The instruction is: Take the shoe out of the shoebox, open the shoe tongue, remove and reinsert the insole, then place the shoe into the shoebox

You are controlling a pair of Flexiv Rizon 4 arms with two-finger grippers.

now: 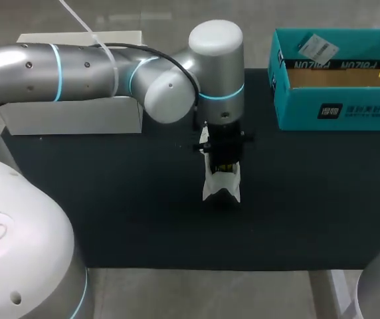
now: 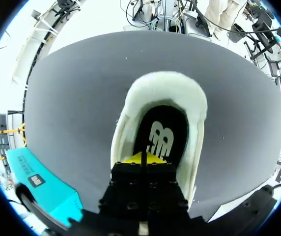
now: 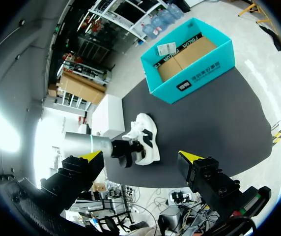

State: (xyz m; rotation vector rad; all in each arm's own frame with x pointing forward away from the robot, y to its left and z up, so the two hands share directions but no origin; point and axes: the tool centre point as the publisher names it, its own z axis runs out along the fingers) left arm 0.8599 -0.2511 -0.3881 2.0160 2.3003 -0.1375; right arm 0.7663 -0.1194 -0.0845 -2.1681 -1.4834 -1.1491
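**Head view.** The left arm [image 1: 77,66] enters from the left. Its pincer [image 1: 224,166] points straight down into the white shoe [image 1: 221,187], which stands near the middle of the black table [image 1: 110,206]. The teal shoebox [image 1: 336,109] sits open at the far right corner, well apart from the shoe. A white tag [image 1: 317,48] lies at its rim. The box walls carry a dark label and printed lettering.

**Left wrist view.** Only this view looks into the shoe [image 2: 165,86]. The black insole [image 2: 161,129] lies inside and bears a white logo. The left pincer [image 2: 143,158] is closed, with its yellow tips pressed together at the near end of the insole. Whether the tips pinch the insole cannot be told. A corner of the shoebox [image 2: 37,177] shows beside the pincer.

**Right wrist view.** The right pincer [image 3: 140,156] is open and holds nothing, its fingers spread wide, high above the table [image 3: 219,118]. Only this view shows the side of the shoe [image 3: 145,140], which has a black panel. The shoebox [image 3: 199,78] shows a brown cardboard floor and the tag [image 3: 166,48].
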